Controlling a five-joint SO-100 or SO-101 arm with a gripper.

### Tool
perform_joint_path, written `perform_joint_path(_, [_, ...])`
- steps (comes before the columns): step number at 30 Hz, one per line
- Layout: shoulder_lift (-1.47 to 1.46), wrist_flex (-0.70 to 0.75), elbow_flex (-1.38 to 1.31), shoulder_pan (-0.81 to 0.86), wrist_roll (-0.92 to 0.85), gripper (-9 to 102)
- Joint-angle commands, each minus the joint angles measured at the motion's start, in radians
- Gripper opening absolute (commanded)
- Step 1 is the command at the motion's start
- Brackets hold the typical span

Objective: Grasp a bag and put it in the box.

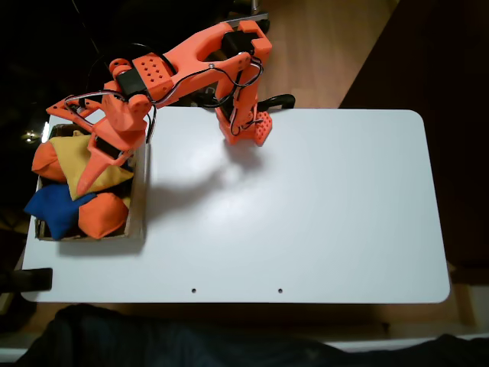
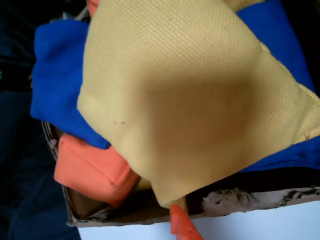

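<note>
The yellow bag (image 1: 67, 157) lies on top of the pile inside the brown cardboard box (image 1: 140, 206) at the table's left edge in the fixed view. My gripper (image 1: 86, 182) reaches down over it, pointing toward the box's near side. In the wrist view the bag (image 2: 190, 100) lies close to the camera, and one of its corners points toward my open gripper (image 2: 172, 207). One orange fingertip (image 2: 181, 226) shows below that corner. The other finger is out of view. The box wall (image 2: 250, 200) runs just beneath.
The box also holds a blue bean bag (image 1: 52, 208) and orange ones (image 1: 103, 215); both colours show under the yellow bag in the wrist view (image 2: 60, 85) (image 2: 92, 170). The arm's base (image 1: 246, 126) stands at the white table's (image 1: 306, 214) far edge.
</note>
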Motion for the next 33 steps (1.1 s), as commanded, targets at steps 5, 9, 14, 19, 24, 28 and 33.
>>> perform_joint_path(5, [0.018, -0.015, -0.003, 0.009, 0.032, 98])
perform_joint_path(9, [0.025, -0.018, -0.003, 0.005, 0.025, 99])
perform_joint_path(14, [0.06, -0.011, 0.02, -0.031, -0.072, 99])
perform_joint_path(19, [0.124, -0.025, 0.049, -0.077, -0.006, 99])
perform_joint_path(24, [0.183, 0.005, 0.049, -0.127, 0.084, 99])
perform_joint_path(28, [0.227, 0.026, 0.049, -0.169, 0.109, 99])
perform_joint_path(33, [0.298, 0.063, 0.049, -0.232, 0.183, 99])
